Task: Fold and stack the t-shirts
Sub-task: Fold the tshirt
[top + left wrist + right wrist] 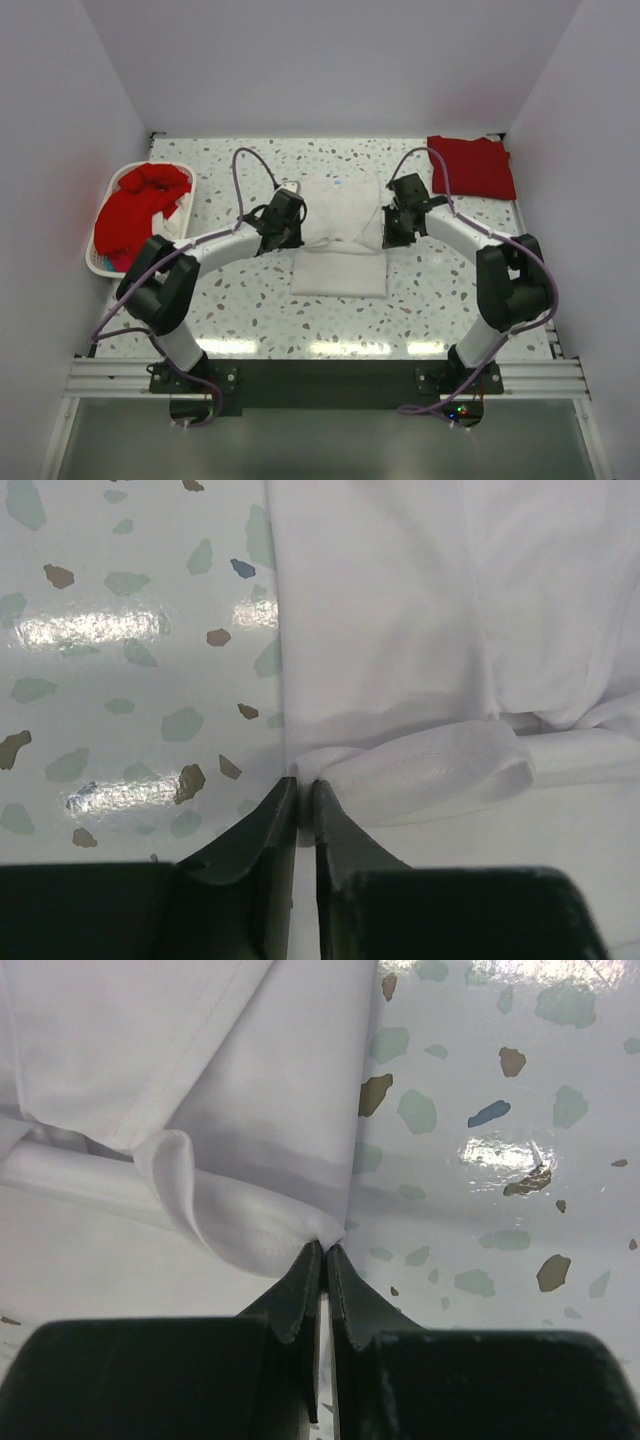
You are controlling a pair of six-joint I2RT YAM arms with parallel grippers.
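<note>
The white t-shirt (pixel 340 235) lies partly folded in the middle of the table, small blue neck label at its far edge. My left gripper (pixel 290 228) is shut on its left edge (pixel 400 770), holding a fold of cloth lifted. My right gripper (pixel 394 228) is shut on its right edge (pixel 250 1230), also lifted. A folded red t-shirt (pixel 472 165) lies at the far right corner. More red t-shirts (pixel 135 210) are heaped in the basket at left.
The white oval basket (pixel 100 262) stands at the table's left edge. The terrazzo table (pixel 240 310) is bordered by white walls on three sides. Purple cables loop over both arms.
</note>
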